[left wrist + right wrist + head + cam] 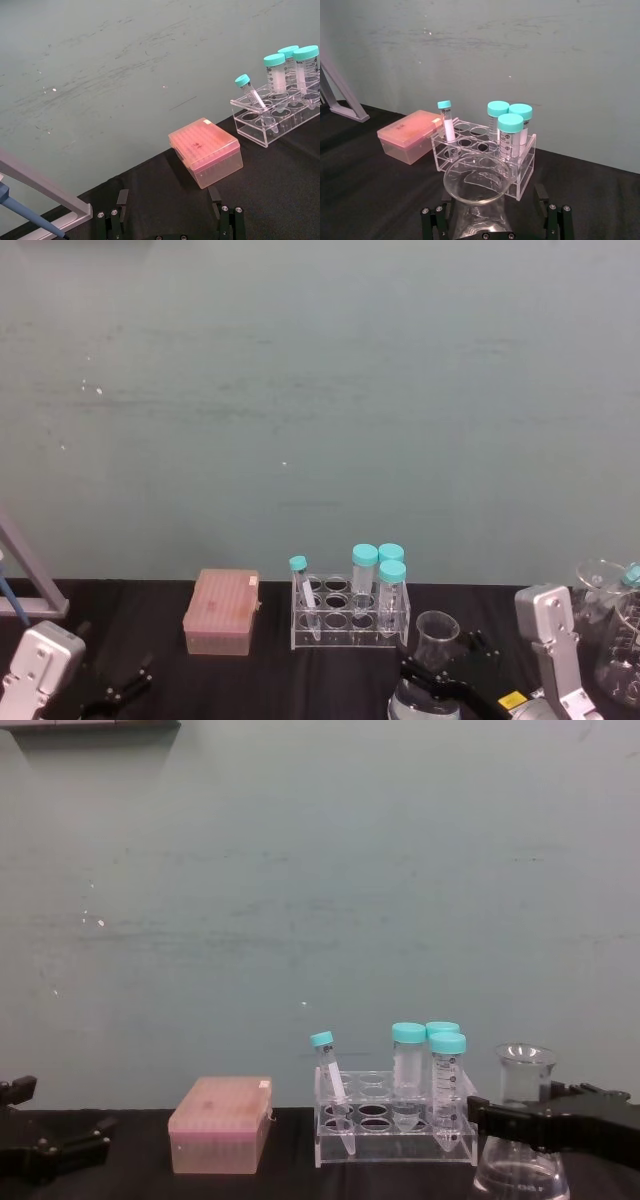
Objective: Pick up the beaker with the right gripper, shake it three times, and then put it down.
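The beaker, a clear conical flask with a flared rim, stands on the black table right of the tube rack. It shows close up in the right wrist view as the beaker and from the side as the beaker. My right gripper straddles its neck with the jaws apart; a gap shows beside the glass around the right gripper. From the chest, the right gripper crosses the neck. My left gripper rests open and empty at the near left, low over the table.
A clear rack holds teal-capped tubes just left of the beaker. A pink tip box sits further left. More glassware stands at the far right. A grey stand rises at the far left.
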You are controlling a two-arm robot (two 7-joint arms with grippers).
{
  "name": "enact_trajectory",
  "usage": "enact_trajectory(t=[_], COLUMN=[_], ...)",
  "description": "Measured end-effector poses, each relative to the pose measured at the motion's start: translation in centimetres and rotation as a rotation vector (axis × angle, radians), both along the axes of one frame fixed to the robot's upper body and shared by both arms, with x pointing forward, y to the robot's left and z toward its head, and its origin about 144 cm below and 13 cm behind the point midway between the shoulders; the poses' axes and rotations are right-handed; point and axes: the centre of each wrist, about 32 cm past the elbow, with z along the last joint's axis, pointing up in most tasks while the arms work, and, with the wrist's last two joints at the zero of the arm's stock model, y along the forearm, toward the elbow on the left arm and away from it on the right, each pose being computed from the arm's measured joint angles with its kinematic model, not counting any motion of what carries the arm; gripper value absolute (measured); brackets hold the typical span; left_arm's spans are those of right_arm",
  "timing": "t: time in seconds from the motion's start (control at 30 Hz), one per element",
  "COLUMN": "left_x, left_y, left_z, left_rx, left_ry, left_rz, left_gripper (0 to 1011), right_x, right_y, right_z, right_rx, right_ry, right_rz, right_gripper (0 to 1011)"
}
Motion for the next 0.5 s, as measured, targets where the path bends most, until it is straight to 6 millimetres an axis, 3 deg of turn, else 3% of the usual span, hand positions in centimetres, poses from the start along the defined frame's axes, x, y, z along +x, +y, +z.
enact_trajectory(t=[0.5], left_x=[0.0], left_y=[0.0], left_z=[0.0], left_rx=[0.0], left_ry=[0.0], left_rz=[0.0], left_gripper=[1000], right_x=[-0.02], right_y=[-0.07], right_z=[-0.17], right_rx=[0.02], right_ry=[0.008], right_rz=[0.01], right_gripper=[1002])
